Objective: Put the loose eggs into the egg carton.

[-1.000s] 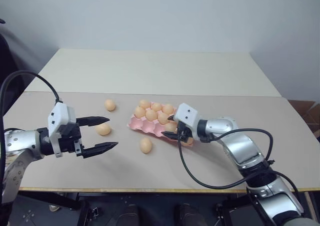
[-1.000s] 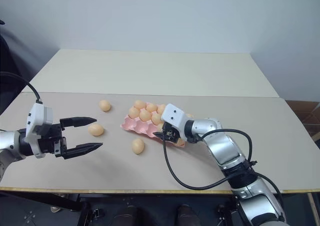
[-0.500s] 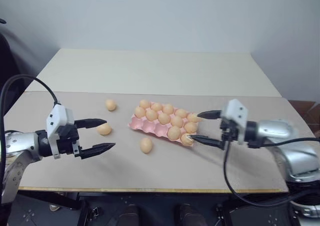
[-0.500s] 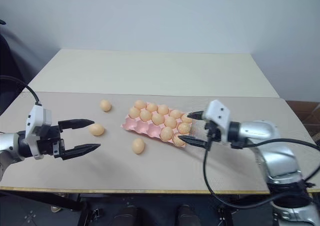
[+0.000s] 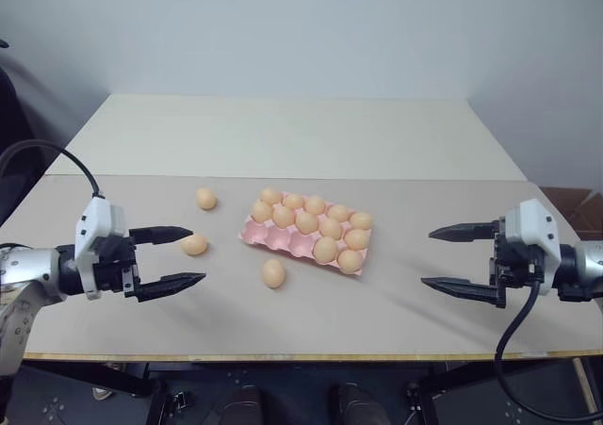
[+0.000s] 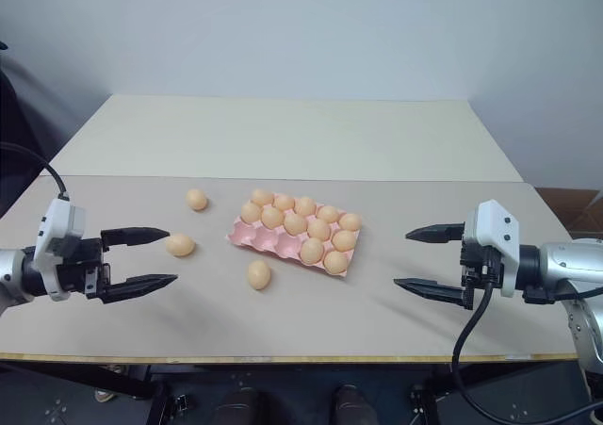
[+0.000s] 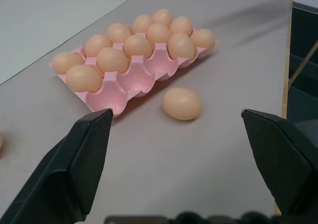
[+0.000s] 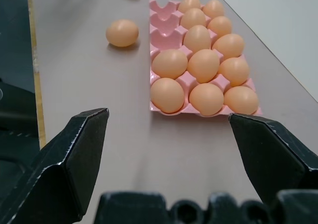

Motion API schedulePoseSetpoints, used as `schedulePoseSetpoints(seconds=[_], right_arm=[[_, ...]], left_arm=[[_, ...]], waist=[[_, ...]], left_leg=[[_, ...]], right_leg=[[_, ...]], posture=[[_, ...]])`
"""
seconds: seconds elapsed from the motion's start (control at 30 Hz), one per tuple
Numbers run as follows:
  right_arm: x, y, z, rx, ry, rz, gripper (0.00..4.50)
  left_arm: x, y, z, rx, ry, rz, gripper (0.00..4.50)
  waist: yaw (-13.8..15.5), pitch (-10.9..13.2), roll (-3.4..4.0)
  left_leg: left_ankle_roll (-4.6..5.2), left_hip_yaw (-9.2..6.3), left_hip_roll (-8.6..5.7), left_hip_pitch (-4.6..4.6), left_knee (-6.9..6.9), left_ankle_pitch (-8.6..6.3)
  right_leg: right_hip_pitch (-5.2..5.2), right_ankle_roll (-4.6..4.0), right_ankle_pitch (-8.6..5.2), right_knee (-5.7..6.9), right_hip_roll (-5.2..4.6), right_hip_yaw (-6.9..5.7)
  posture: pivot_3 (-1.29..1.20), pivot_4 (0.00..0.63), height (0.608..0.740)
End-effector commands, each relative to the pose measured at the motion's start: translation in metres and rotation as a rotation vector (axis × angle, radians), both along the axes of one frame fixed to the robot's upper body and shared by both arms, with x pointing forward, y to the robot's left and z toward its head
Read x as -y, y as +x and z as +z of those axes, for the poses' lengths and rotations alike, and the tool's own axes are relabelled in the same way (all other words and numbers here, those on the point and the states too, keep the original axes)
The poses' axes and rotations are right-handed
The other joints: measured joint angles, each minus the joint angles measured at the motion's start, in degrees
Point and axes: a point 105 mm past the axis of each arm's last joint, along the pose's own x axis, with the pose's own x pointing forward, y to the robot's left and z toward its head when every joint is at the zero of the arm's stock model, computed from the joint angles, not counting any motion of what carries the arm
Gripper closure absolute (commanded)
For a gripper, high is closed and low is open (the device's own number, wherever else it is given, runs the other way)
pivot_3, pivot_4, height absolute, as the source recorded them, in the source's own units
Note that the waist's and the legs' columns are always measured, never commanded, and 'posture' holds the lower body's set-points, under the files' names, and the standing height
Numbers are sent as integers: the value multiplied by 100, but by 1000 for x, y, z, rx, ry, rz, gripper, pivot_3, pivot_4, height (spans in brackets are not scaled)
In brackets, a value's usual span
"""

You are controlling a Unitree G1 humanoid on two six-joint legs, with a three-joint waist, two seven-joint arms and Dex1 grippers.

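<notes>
The pink egg carton (image 5: 274,240) lies mid-table and holds several eggs; three cups in its front row, on the left, are empty. Three loose eggs rest on the table: one (image 5: 206,199) behind and to the left of the carton, one (image 5: 194,245) further forward on the left, and one (image 5: 273,272) just in front of the carton. My left gripper (image 5: 198,253) is open and empty, its fingertips close to the left egg. At the right my open, empty right gripper (image 5: 427,256) faces the carton from well away. The left wrist view looks at the front egg (image 7: 182,103) and the carton (image 7: 119,97).
A second, paler table (image 5: 292,133) adjoins at the back, under a white wall. The table's front edge (image 5: 301,355) runs just under both grippers. Bare tabletop separates the carton from the right gripper.
My right gripper has drawn back from the carton's front right corner to the right side of the table. Eggs now show in the cups it covered. The left gripper has stayed put.
</notes>
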Motion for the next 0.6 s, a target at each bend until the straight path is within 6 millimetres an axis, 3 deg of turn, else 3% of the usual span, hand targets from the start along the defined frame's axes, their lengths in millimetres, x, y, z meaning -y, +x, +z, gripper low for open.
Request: schedulePoseSetpoints(seconds=[0.03,0.27,0.4,0.6], right_arm=[[-6,-4,12,60,4,35,10],[-14,-5,14,75,5,50,10],[-17,-7,17,87,9,53,10],[-19,-9,19,98,10,50,10]], left_arm=[[16,-1,2,25,16,-53,0],[64,17,-30,-9,-30,-57,0],[82,27,-57,-25,20,-33,0],[98,39,-78,-34,57,6,0]], waist=[[1,0,0],[27,0,-3],[12,-1,-4],[4,0,-6]], left_leg=[[-2,5,-1,0,0,-1],[-2,24,-10,6,1,-1],[-2,30,-13,13,1,-1],[-1,43,-17,18,1,-1]], right_leg=[[0,1,0,-1,0,4],[2,16,10,-2,0,36],[4,21,13,1,3,49],[3,27,17,1,4,68]], posture=[[0,150,740],[0,150,740],[0,150,740],[0,150,740]])
